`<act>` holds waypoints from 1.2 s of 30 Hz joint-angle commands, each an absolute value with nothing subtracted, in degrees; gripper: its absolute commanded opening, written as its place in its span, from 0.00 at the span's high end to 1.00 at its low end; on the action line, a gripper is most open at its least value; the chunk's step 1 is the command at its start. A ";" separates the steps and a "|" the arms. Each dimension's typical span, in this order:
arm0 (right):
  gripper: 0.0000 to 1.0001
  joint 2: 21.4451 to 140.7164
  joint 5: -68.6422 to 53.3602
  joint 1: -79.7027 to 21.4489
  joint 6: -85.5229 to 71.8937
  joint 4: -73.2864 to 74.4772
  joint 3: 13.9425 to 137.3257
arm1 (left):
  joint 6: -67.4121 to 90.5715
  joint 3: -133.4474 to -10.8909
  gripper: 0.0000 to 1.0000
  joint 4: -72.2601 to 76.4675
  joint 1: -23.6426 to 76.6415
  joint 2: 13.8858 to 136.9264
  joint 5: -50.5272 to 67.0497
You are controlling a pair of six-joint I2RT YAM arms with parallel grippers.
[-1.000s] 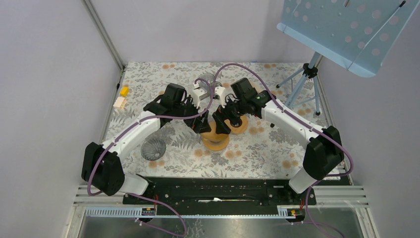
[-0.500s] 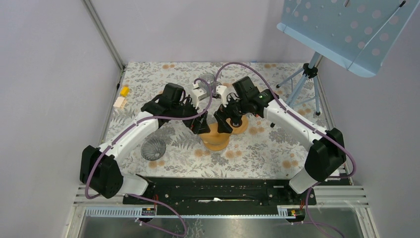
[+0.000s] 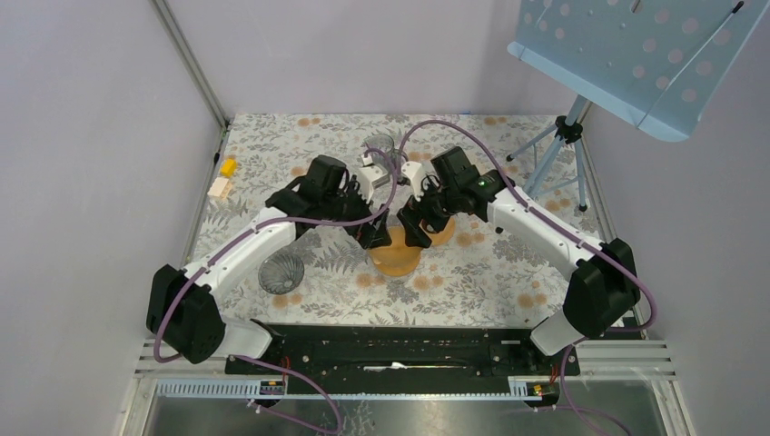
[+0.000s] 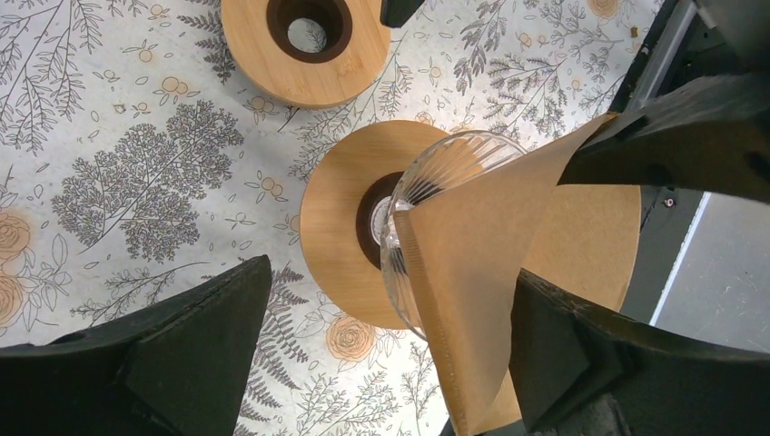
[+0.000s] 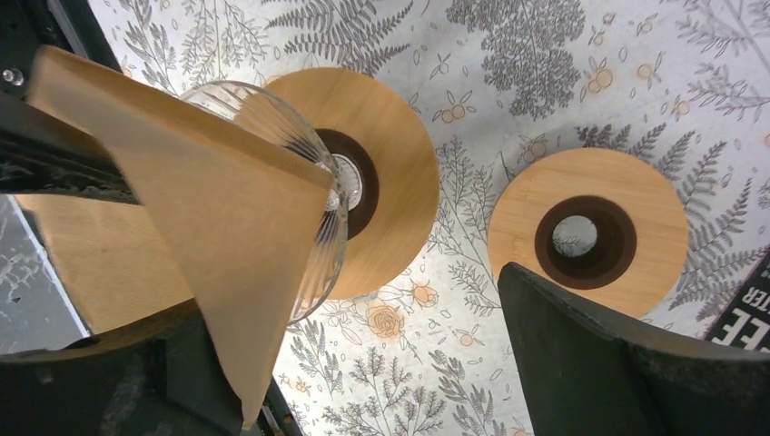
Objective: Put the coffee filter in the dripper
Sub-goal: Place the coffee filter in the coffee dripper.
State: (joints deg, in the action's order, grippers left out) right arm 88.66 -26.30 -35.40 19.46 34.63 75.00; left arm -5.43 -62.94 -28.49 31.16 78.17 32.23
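1. The filter (image 4: pixel 490 263) is brown paper. It stands point-down in the dripper (image 4: pixel 436 173) at the middle of the counter (image 4: pixel 136 182). Most of it rises above the glass rim and it looks more folded than spread, so I judge it not fully seated.
2. It should handle as very light, thin and limp. A hard pinch would crease or tear it, and it will slide easily on glass. The free upper edge, or the stiffer seam, is the place to take it, with a gentle pinch. Pressing on the flat face would likely buckle it.
3. The dripper is ribbed clear glass, smooth and fragile, resting on a round wooden base (image 4: pixel 331 227). A sideways shove could tip it.
4. The left tool (image 4: pixel 390 271) has its fingers wide apart with the filter between them, clamped on nothing.
5. The right tool (image 5: pixel 350 291) is spread just as wide, straddling the filter from the other side. One of its fingers lies at the filter's upper edge in the left wrist view; I cannot tell whether it touches.
6. Further out, a wooden ring (image 5: pixel 590 227) lies just right of the base, and a spare dripper (image 3: pixel 281 272) sits near left.
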 commanded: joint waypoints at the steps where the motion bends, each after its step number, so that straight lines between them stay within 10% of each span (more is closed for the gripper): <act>1: 0.00 88.55 -25.13 -35.10 18.39 30.72 72.33 | -4.03 -61.74 0.01 -24.44 32.02 78.64 28.95; 36: 0.01 89.46 -20.67 -36.35 18.90 21.05 64.18 | -6.28 -56.16 0.01 -21.29 33.00 80.97 21.71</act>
